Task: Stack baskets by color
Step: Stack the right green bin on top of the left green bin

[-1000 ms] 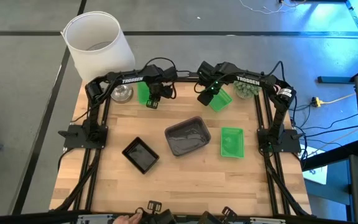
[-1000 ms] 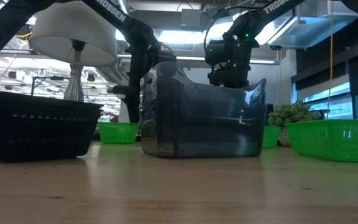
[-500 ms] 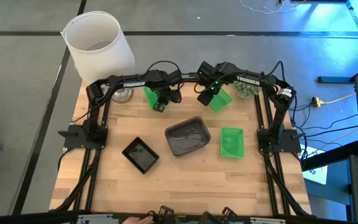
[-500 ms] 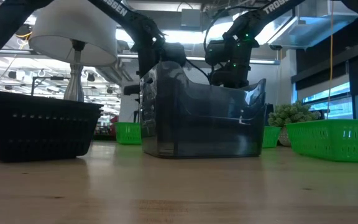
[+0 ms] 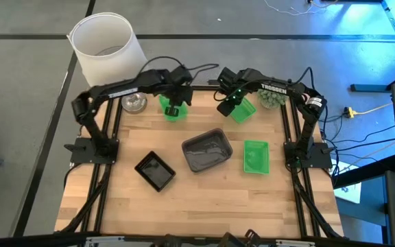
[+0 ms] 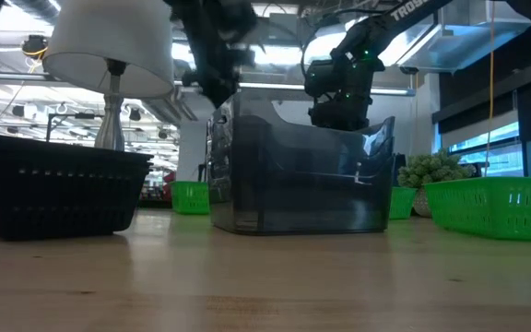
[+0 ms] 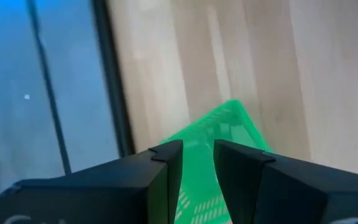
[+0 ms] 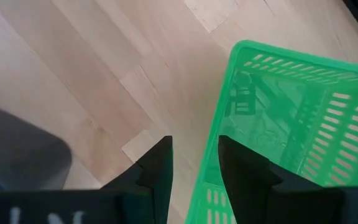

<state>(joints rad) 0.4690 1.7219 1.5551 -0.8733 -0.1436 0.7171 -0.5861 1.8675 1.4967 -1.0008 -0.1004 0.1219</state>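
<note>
My left gripper (image 5: 173, 110) (image 7: 197, 146) is at the table's far side, above a bright green basket (image 5: 165, 105) (image 7: 229, 124). In the low view this basket (image 6: 190, 196) shows low, left of the grey basket. My right gripper (image 5: 226, 108) (image 8: 194, 142) stands open at the left wall of a second green basket (image 5: 244, 111) (image 8: 278, 112), which rests on the table. The smoky grey basket (image 5: 204, 151) sits mid-table on its base. A third green basket (image 5: 256, 156) lies right of it, and a black basket (image 5: 155, 171) lies near left. My left gripper is over the green basket (image 7: 197, 163) with nothing between its two fingers. The fingers slant down at it from the table's left side. The basket rests on the table below the fingertips, one corner (image 7: 235, 107) pointing away. My right gripper has the second green basket's left wall (image 8: 209, 168) between its fingers, closer to one finger. Whether it touches that wall I cannot tell.
A white lampshade (image 5: 108, 44) stands off the far left corner, with a metal lamp base (image 5: 134, 103) beside it. A round green plant ball (image 5: 273, 99) sits at the far right. Bare wood lies along the near edge.
My left gripper has gone toward the table's right edge along the far side, then risen and tipped from pointing nearly straight down to a slant. The green basket below its fingers has slid rightward with it, closer to the second green basket.
</note>
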